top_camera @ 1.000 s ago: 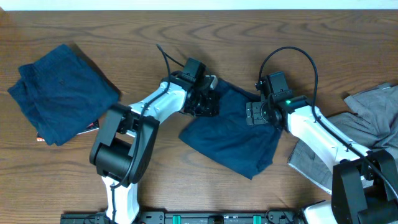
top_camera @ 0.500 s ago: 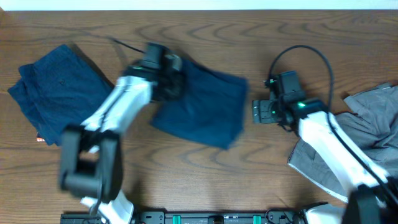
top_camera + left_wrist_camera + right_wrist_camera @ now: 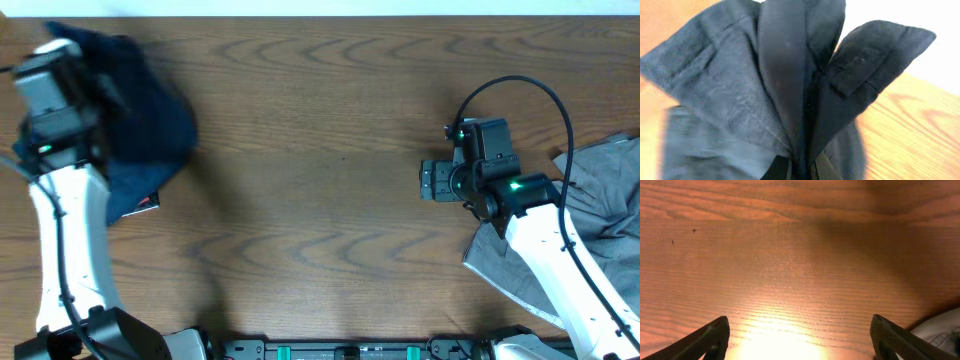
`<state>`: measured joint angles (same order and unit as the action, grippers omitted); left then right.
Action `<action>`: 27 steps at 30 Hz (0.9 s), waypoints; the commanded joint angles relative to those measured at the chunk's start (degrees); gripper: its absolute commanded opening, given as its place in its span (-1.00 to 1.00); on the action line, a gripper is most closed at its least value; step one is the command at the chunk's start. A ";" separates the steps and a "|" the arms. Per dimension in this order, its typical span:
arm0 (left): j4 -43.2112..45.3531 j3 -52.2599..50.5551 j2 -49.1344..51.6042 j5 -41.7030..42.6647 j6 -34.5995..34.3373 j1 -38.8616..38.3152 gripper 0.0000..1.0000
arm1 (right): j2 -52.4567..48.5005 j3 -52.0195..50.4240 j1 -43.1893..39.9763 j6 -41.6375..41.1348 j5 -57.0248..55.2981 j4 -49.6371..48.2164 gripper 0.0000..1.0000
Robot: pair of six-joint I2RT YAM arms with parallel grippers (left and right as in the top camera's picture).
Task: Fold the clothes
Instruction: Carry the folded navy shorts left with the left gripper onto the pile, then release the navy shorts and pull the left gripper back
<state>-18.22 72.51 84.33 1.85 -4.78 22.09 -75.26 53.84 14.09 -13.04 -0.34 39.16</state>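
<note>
My left gripper [image 3: 801, 170] is shut on a folded navy garment [image 3: 780, 85] and holds it over the far left of the table, above the navy pile [image 3: 150, 130] there. In the overhead view the left arm's wrist [image 3: 55, 90] covers much of that pile. My right gripper [image 3: 800, 340] is open and empty over bare wood; it shows in the overhead view [image 3: 432, 182] right of the centre. A grey garment [image 3: 590, 200] lies crumpled at the right edge, and a bit of it shows in the right wrist view [image 3: 942, 330].
A small red and white item [image 3: 145, 205] peeks from under the navy pile. The wooden table [image 3: 320, 200] runs between the two arms. A black rail [image 3: 330, 350] lies along the front edge.
My left gripper has carried the folded navy garment from the table's centre to the far left, over the navy pile. My right gripper has stayed open and moved only a little.
</note>
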 commanded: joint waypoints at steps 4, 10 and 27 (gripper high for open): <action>1.16 0.46 2.23 -2.14 -0.24 5.73 -0.86 | 0.42 0.74 0.02 -0.61 0.83 0.33 0.76; -1.07 0.35 4.74 -2.16 -0.24 8.48 -0.08 | 0.42 0.74 0.02 -0.59 0.83 0.63 0.76; -2.78 0.31 4.83 16.15 -3.02 4.28 0.96 | 0.24 0.74 -0.20 -1.70 2.27 -0.90 0.95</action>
<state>-20.64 72.51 89.36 10.85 -7.27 30.17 -75.26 53.84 14.09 -13.39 0.54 39.00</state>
